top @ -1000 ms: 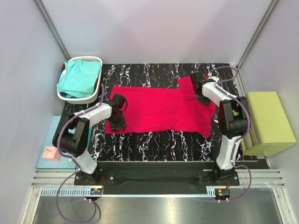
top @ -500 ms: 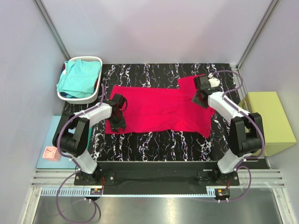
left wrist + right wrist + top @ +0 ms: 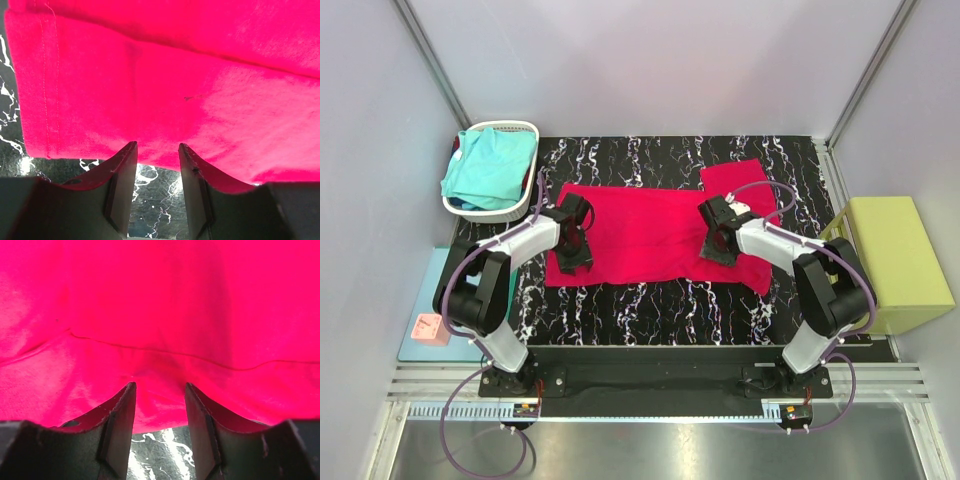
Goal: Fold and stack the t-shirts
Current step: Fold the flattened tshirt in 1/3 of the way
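Under both grippers: the red shirt (image 3: 655, 235) lies partly folded on the table (image 3: 650, 310), one sleeve reaching past the right gripper's far side.
Left gripper (image 3: 157, 147): released, its fingers apart with bare table showing between them. Nothing is pinched. The shirt's near edge sits right at its tips and the side hem runs off to its left.
Right gripper (image 3: 160, 387): also released, with a wider gap between the fingers and no cloth in it. The shirt's near edge is at its tips and a seam crosses the cloth just ahead.
Beyond the left gripper, off to its left: the turquoise shirt (image 3: 490, 170) sits bunched in the basket (image 3: 505, 127), well apart from both grippers.
Done so far: judging by the layout, only the red shirt is laid out ready. Its near side is already folded in over its body, and there is no stack.
Still to do: finish folding the red shirt, bring the turquoise one out of the basket, fold it, and stack the two.
Progress: early, by that reckoning, with most of the work ahead.
Count, shirts: two, one red and one turquoise.
Count, grippers: two, both over the red shirt.
Count, other things: one basket, one mat (image 3: 415, 300), one pink cube (image 3: 428, 328) on that mat, and one block (image 3: 895, 260) outside the right arm.
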Robot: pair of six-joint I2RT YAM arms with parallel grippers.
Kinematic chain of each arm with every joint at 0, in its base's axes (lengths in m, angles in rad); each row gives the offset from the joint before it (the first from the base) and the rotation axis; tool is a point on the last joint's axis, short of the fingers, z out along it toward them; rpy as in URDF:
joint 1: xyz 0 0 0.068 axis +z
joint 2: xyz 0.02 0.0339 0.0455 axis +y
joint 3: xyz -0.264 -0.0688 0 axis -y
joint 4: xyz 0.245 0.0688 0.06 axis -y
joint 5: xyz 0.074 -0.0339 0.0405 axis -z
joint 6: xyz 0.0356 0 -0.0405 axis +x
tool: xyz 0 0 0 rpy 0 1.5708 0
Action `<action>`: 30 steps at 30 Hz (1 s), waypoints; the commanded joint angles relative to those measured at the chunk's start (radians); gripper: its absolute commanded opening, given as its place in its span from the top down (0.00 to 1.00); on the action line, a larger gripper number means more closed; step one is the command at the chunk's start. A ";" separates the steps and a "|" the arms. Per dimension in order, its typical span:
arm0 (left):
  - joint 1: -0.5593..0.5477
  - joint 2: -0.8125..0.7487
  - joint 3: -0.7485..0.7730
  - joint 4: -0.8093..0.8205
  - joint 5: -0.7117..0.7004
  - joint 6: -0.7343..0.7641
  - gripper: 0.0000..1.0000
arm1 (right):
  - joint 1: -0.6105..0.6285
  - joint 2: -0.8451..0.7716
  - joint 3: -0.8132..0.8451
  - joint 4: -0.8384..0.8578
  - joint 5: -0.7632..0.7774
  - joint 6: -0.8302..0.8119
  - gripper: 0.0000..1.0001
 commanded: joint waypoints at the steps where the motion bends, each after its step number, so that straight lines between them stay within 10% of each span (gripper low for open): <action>1: -0.001 0.011 0.039 0.007 -0.009 -0.009 0.57 | -0.003 0.008 -0.008 -0.022 0.047 0.018 0.49; 30: -0.001 -0.062 -0.171 -0.007 0.014 -0.044 0.58 | -0.004 -0.114 -0.192 -0.194 0.020 0.087 0.50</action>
